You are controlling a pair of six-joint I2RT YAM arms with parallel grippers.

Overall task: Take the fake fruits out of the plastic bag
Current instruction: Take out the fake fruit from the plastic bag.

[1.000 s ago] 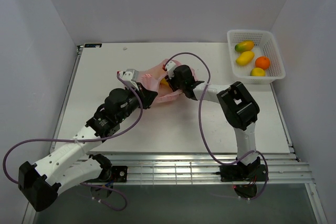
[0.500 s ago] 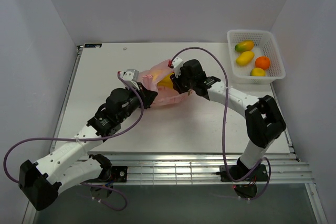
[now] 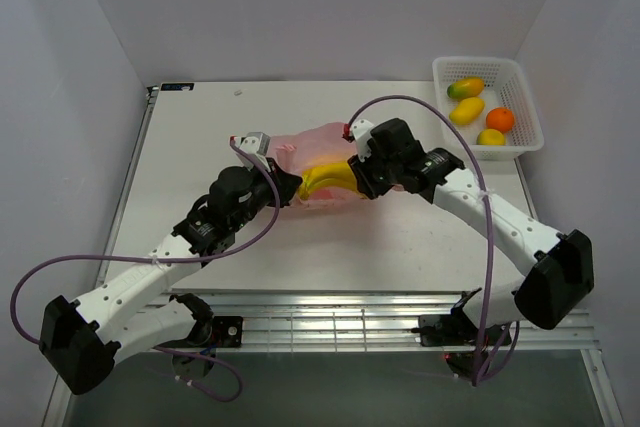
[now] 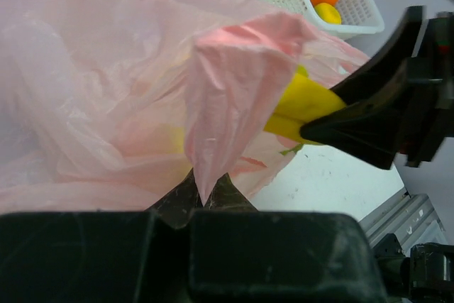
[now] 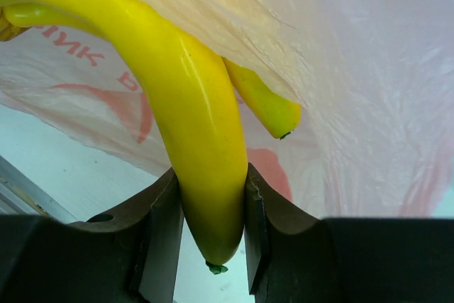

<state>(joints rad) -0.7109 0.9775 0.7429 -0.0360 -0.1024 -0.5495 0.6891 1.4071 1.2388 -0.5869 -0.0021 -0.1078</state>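
The pink plastic bag lies crumpled at mid-table. My left gripper is shut on a fold of the bag, pinching it at the jaws. A yellow banana bunch sticks out of the bag's right opening. My right gripper is shut on the tip of one banana, its fingers on either side. A second, thinner banana lies behind it against the bag. The left wrist view shows the banana emerging beside the right gripper's dark body.
A white lattice basket stands at the far right corner with a green-red mango, a yellow mango, an orange and a lemon. Grey walls close in the table's left, back and right.
My right gripper has moved right and nearer, drawing the banana bunch partly out of the bag. The left gripper kept its pinch and the bag stretched slightly.
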